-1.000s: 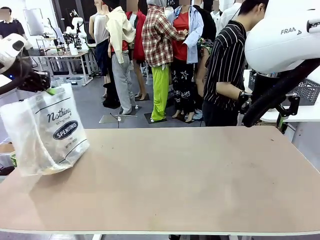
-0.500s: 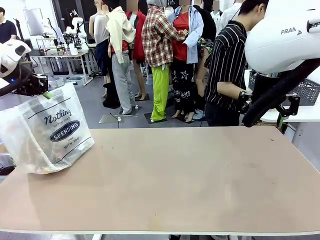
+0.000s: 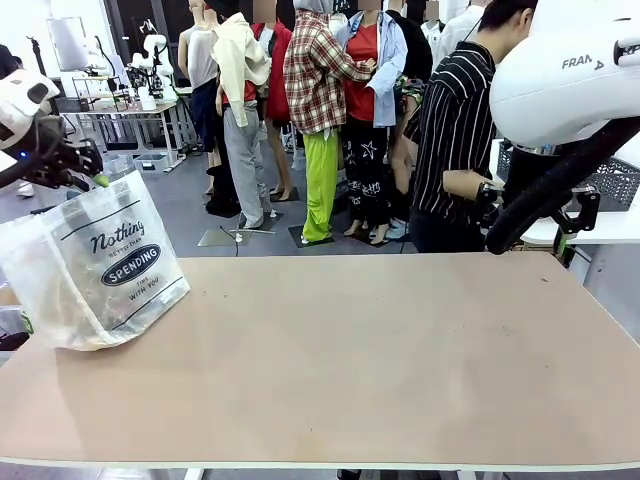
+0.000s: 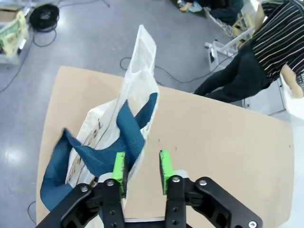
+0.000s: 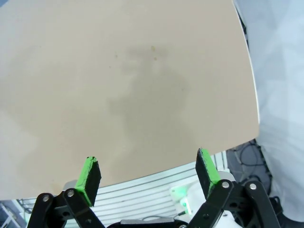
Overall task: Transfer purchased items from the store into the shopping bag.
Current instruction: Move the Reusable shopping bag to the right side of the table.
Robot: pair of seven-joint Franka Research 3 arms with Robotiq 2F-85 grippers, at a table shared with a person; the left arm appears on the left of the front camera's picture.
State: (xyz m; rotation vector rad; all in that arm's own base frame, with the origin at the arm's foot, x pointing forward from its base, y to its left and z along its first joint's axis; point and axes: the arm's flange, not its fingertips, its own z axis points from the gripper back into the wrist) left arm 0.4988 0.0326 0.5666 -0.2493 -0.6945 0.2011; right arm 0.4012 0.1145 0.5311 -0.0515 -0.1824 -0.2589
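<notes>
The shopping bag, translucent white with "Nothing" and a black "SPENDING" oval, rests on the table's left end, leaning slightly. My left gripper hovers just above its top rim. In the left wrist view the left gripper stands open. The shopping bag's white edge and its dark blue handle lie loosely between and beside the green pads. I cannot make out the purchased items through the plastic. My right gripper is open wide over bare tabletop, holding nothing.
The tan table stretches from the bag to the right. A person in a striped shirt stands at the far right side. A dark grey lattice basket sits behind my right arm.
The left gripper's jaws have parted from shut. The bag has sunk and settled onto the table, its top slackening. The right arm has stayed still.
</notes>
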